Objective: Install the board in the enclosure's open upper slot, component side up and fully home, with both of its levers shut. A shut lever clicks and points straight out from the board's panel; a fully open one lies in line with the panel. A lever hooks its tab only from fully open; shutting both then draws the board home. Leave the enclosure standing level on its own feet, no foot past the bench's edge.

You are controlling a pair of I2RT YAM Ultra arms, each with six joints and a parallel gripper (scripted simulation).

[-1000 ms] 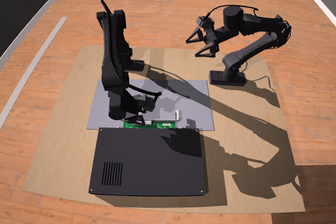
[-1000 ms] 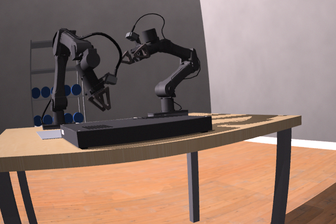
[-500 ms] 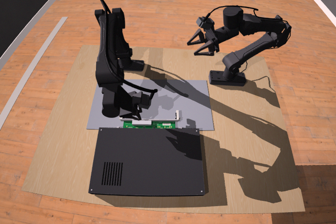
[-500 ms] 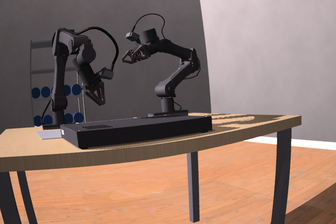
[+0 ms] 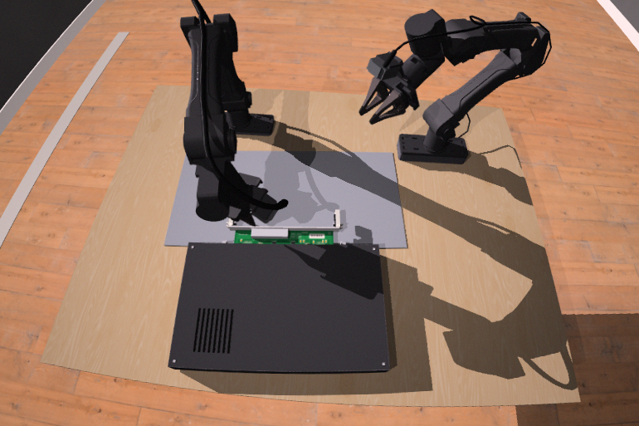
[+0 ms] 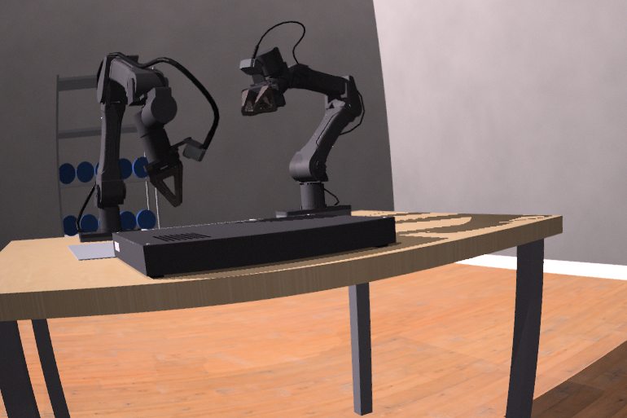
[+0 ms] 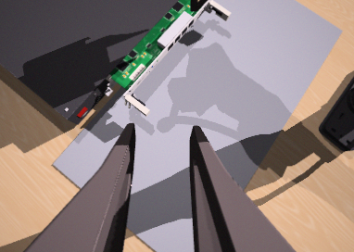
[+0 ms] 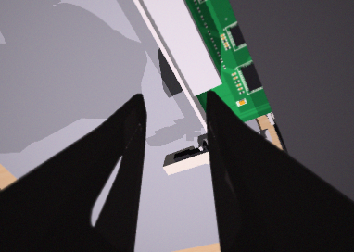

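Observation:
The black enclosure (image 5: 280, 305) stands on the bench. The green board (image 5: 280, 236) sticks part way out of its slot onto the grey mat (image 5: 309, 188), component side up. Its white panel (image 5: 286, 227) faces the arms. The lever (image 5: 338, 218) at one end points straight out from the panel. The lever (image 8: 185, 162) at the other end also points straight out. My right gripper (image 5: 246, 215) hovers just above that end with its fingers apart and empty; the lever shows between them, lower down. My left gripper (image 5: 378, 114) hangs high above the mat's far side, fingers apart and empty. The board also shows in the left wrist view (image 7: 148, 50).
The left arm's base (image 5: 432, 148) stands beside the mat's far corner. The right arm's base (image 5: 255, 124) stands behind the mat. The enclosure (image 6: 252, 240) sits level, just inside the bench's front edge. A rack with blue discs (image 6: 81, 190) stands behind the bench.

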